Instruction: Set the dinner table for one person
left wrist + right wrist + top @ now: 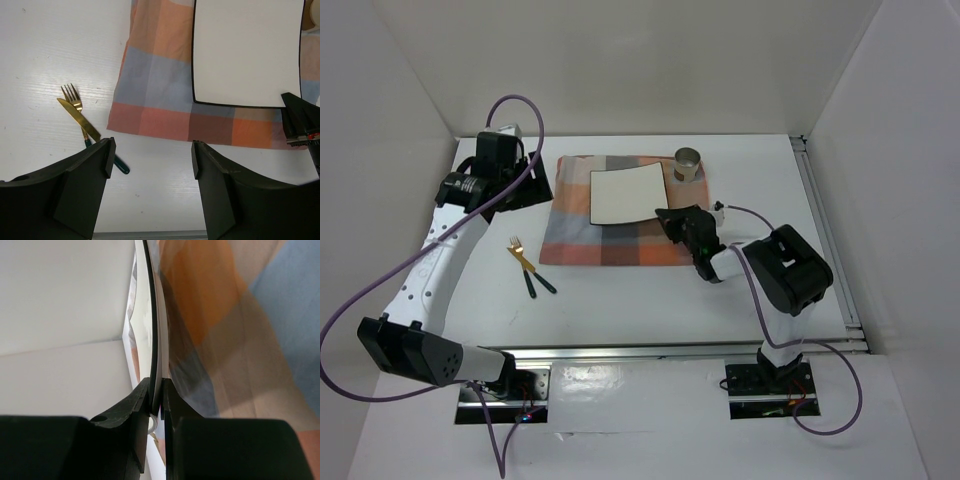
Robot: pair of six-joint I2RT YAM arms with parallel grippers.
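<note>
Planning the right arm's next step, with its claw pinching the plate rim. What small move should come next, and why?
Probably lower the plate, then open the right claw and back off. It is shut on the near right rim of the white plate, which is still a little above the checked cloth. The fork and knife lie off the cloth.

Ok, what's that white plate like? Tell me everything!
The white square plate is smooth, looks ceramic, and has rounded corners and a thin dark rim. It is empty and is held just above the checked cloth. The right gripper pinches it at its near right corner.
</note>
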